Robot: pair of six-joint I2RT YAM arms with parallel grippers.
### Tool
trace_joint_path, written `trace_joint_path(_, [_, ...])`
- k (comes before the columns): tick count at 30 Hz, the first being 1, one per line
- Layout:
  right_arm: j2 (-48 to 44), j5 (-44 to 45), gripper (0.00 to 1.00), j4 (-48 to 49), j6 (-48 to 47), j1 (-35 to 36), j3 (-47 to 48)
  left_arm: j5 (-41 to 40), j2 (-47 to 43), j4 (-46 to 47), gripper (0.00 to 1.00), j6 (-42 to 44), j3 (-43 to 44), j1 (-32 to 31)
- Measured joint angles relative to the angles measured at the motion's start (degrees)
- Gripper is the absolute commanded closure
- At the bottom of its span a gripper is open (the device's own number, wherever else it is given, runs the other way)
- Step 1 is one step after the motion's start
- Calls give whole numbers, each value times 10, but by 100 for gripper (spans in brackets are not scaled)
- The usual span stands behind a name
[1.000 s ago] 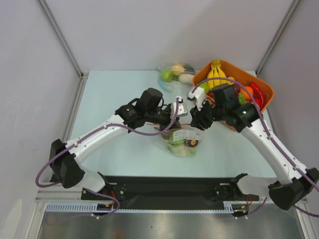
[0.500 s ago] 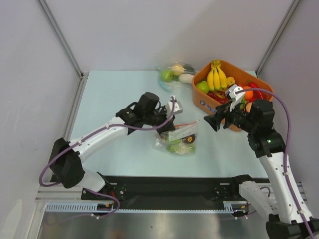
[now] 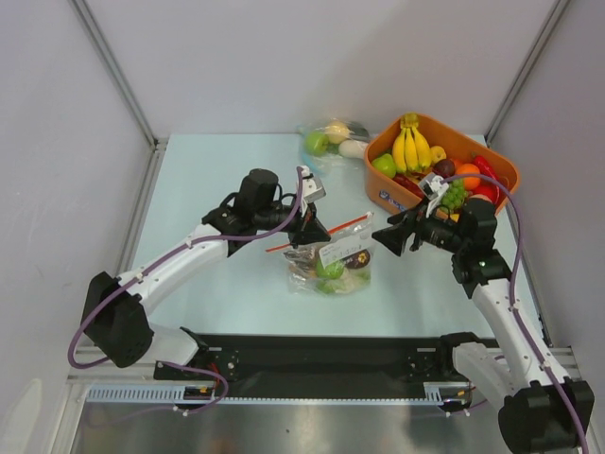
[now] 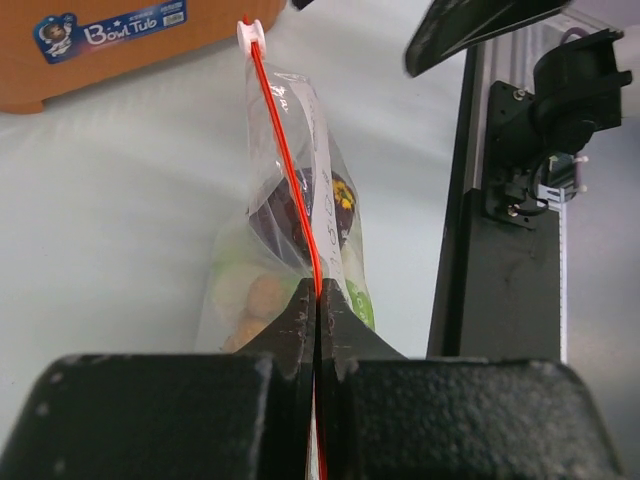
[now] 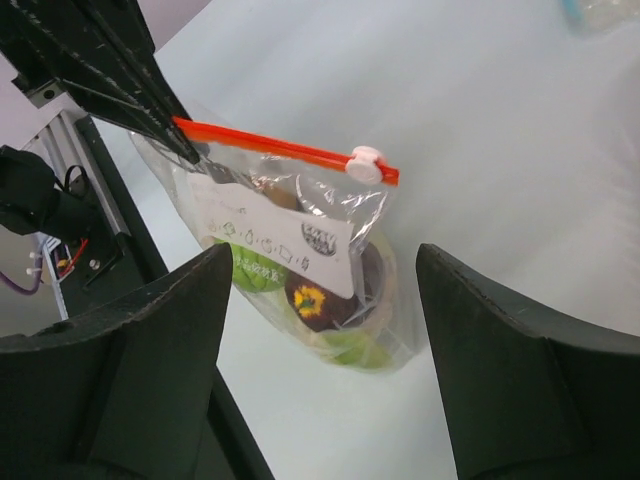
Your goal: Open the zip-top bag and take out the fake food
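The zip-top bag (image 3: 333, 263) hangs by its orange-red zip strip (image 3: 331, 230), its bottom at the table. My left gripper (image 3: 304, 230) is shut near the strip's middle, seen clamped in the left wrist view (image 4: 317, 300). The strip runs away from the jaws to a white slider (image 4: 250, 30). The fake food (image 5: 322, 300) shows inside: a maroon piece, green pieces (image 5: 250, 270) and brownish ones (image 4: 262, 295). My right gripper (image 3: 392, 238) is open and empty just right of the bag. In the right wrist view (image 5: 322, 255) the bag (image 5: 300, 225) lies ahead between its spread fingers, untouched.
An orange tub (image 3: 380, 194) with a yellow banana bunch (image 3: 410, 144) and other toy fruit stands at the back right. Another clear bag (image 3: 333, 142) with a green apple lies at the back. The black base rail (image 3: 331, 355) runs along the near edge.
My right gripper opened wider, swung away right, then came back beside the bag's right end. My left gripper kept the strip and drew it a little left.
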Motion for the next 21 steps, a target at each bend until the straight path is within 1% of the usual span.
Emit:
trace_joint_path(5, [49, -24, 22, 55, 13, -7, -10, 23, 0, 5, 100, -3, -2, 0])
trace_joint_path(12, [77, -50, 22, 120, 31, -26, -31, 49, 0, 7, 100, -4, -3, 1])
trace_joint_path(17, [96, -67, 22, 138, 42, -24, -37, 62, 0, 13, 100, -7, -9, 2])
trace_joint_path(19, [101, -71, 24, 144, 45, -18, -37, 67, 0, 15, 100, -8, -10, 2])
trace_joint_path(21, [105, -77, 28, 151, 46, -9, -37, 69, 0, 16, 100, -8, -10, 2])
